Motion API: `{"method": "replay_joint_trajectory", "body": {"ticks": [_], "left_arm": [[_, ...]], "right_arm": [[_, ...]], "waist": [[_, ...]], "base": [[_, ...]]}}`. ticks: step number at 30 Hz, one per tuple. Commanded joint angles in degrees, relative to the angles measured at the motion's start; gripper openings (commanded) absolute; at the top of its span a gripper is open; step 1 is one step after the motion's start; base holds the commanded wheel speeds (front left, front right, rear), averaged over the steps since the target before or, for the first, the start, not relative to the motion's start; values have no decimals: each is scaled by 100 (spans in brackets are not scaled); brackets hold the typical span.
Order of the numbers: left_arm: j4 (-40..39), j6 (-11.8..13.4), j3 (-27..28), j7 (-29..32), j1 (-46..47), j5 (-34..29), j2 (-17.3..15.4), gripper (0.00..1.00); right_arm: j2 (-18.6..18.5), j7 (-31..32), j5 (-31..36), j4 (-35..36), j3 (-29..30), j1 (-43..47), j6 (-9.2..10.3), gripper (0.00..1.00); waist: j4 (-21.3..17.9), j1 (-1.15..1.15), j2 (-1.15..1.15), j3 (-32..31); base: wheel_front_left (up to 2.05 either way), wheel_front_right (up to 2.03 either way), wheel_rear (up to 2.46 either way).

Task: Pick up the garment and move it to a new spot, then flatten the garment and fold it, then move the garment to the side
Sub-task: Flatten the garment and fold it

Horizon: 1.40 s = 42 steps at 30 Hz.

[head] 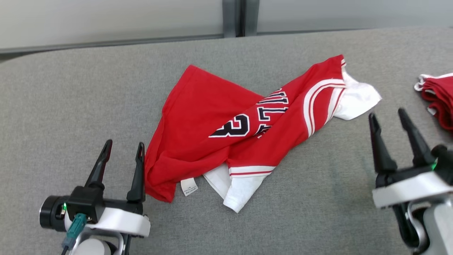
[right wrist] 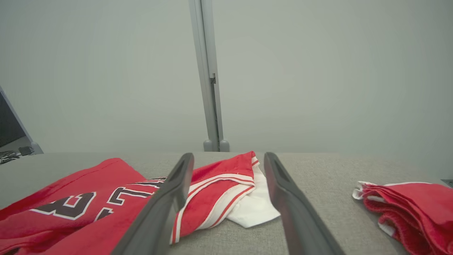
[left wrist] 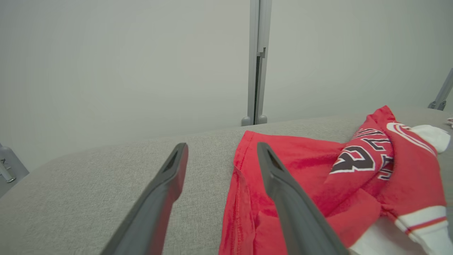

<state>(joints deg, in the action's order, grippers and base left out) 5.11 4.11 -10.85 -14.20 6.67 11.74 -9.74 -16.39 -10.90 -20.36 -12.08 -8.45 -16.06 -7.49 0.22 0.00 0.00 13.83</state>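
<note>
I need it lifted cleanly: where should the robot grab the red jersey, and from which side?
Likely the jersey at its near-left hem corner, approached from the left by the open left gripper: that edge lies exposed, while the middle is folded over.

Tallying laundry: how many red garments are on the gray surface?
2: a crumpled jersey in the middle, a folded red bundle at the right edge, cut off, possibly holding more.
</note>
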Motion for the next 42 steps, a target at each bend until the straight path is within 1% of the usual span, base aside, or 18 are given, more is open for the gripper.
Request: {"method": "replay_joint_trajectory", "body": {"ticks": [1, 4, 9, 18, 33, 38, 42], "left_arm": [[9, 43, 25, 36, -143, 28, -38, 100], [3, 75, 35, 96, -338, 84, -59, 100], [-57, 121, 42, 182, -597, 141, -103, 100], [-143, 181, 1, 326, -751, 186, -133, 100], [-248, 240, -72, 342, -726, 214, -155, 100], [-287, 244, -104, 348, -641, 221, -150, 100], [-300, 219, -179, 329, -534, 208, -111, 100]], "right_arm": [[113, 137, 135, 304, 87, 362, 0, 100], [345, 375, 277, 751, 220, 882, 0, 100], [582, 696, 458, 1291, 381, 1460, 0, 100], [769, 1014, 572, 1752, 495, 1816, 0, 100], [821, 1075, 551, 1765, 407, 1768, 0, 100], [791, 1119, 462, 1507, 29, 1618, 0, 100], [817, 1130, 346, 1020, -470, 1409, 0, 100]], "waist": [[-106, 0, 0, -256], [-127, 0, 0, -441], [-148, 0, 0, -646], [-125, 0, 0, -782], [-52, 0, 0, -761], [19, 0, 0, -699], [148, 0, 0, -582]], "base": [[0, 0, 0], [0, 0, 0], [0, 0, 0], [0, 0, 0], [0, 0, 0], [0, 0, 0], [0, 0, 0]]}}
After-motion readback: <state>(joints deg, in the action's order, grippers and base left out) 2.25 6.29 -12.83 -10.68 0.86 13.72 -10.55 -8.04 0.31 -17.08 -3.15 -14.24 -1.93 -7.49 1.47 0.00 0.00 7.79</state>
